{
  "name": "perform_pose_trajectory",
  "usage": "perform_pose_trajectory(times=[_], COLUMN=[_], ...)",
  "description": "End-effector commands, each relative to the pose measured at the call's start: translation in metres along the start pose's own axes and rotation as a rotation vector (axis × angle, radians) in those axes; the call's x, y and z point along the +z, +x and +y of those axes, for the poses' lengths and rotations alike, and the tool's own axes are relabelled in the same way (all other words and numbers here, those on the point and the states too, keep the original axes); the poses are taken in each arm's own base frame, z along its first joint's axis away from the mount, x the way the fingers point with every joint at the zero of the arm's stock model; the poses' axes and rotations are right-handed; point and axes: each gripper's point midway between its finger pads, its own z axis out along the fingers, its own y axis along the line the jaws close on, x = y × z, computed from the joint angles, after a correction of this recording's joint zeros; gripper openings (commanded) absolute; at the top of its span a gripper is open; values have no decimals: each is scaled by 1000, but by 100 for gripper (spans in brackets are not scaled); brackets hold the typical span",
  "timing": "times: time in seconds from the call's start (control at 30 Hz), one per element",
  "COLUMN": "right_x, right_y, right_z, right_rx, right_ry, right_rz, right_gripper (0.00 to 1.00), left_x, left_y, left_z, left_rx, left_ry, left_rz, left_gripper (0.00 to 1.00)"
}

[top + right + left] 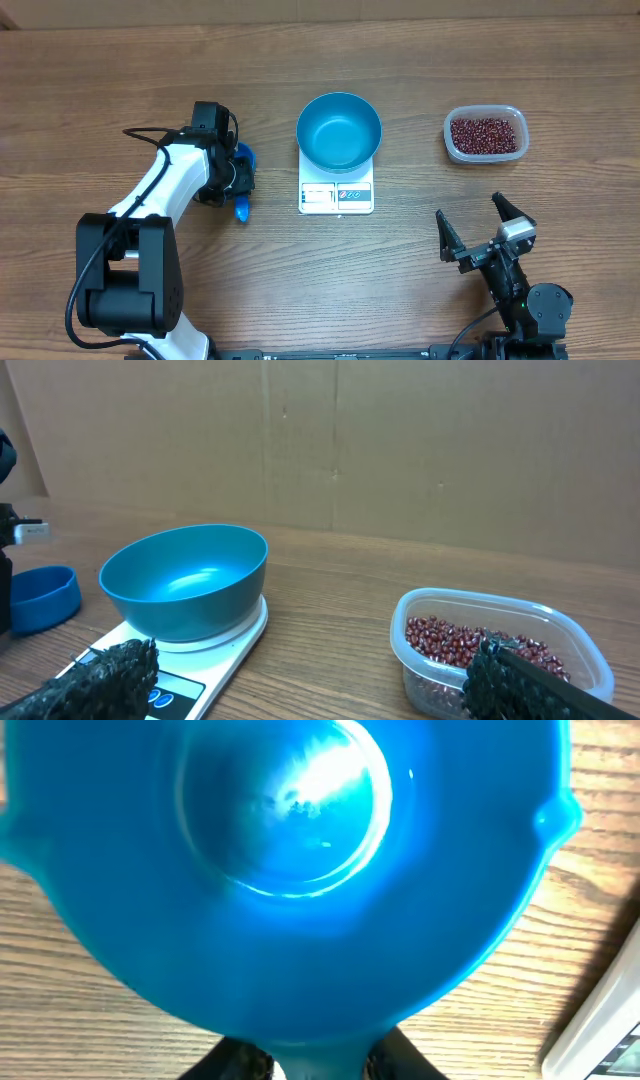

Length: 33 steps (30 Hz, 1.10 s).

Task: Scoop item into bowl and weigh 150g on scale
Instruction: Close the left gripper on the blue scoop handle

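The blue bowl (pixel 338 130) stands empty on the white scale (pixel 336 195) mid-table. The beans (pixel 485 135) fill a clear tub (pixel 450 140) to the right. A small blue scoop (pixel 243 160) lies left of the scale. My left gripper (pixel 232 185) is over its handle. In the left wrist view the scoop (pixel 300 870) fills the frame, empty, and my left gripper (pixel 320 1068) has its black fingers on either side of the handle. My right gripper (pixel 478 225) stands open near the front right. Its wrist view shows the bowl (pixel 185 580), the scale (pixel 235 635) and the beans (pixel 465 645).
A corner of the scale (pixel 610 1040) shows at the left wrist view's lower right, close to the scoop. A cardboard wall (pixel 400 450) backs the table. Bare wood lies between the scale and the tub (pixel 500 610).
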Motion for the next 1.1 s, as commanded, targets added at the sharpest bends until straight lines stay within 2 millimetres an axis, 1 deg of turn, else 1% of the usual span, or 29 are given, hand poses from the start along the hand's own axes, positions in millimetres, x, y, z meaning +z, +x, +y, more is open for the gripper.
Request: perform_pose_trajectory(times=[0.0,0.23,0.33,0.37,0.4,0.43,0.57,0.63,0.73,0.8,1.07], right_x=[0,0,0,0,0,0,0,0,0,0,0], right_y=[2,2,2,2,2,2,2,2,2,2,2], right_z=[1,1,1,1,1,1,1,1,1,1,1], right_rx=[-1,-1,-1,-1,-1,-2,-2,-2,-2,-1,-1], right_ry=[-5,-5,-5,-5,-5,-5,-5,-5,-5,-5,-5], right_rz=[-5,-5,-5,-5,-5,-5,-5,-5,-5,-5,-5], right_gripper=[100,100,100,100,100,100,100,100,100,100,100], left_x=[3,3,1,1,1,1,0,0,0,0,-7], left_y=[1,1,-2,-3,-3,-3,-2,-1,-1,-1,-12], left_z=[-1,-1,-2,-2,-2,-2,-2,-2,-2,-2,-7], left_rx=[-13,-9,-4,0,5,14,27,30,45,57,66], left_ry=[13,14,15,16,16,16,15,14,13,14,22], left_rz=[9,10,2,-1,-2,-3,3,8,6,6,-22], left_gripper=[29,30,39,39,38,34,32,34,40,42,41])
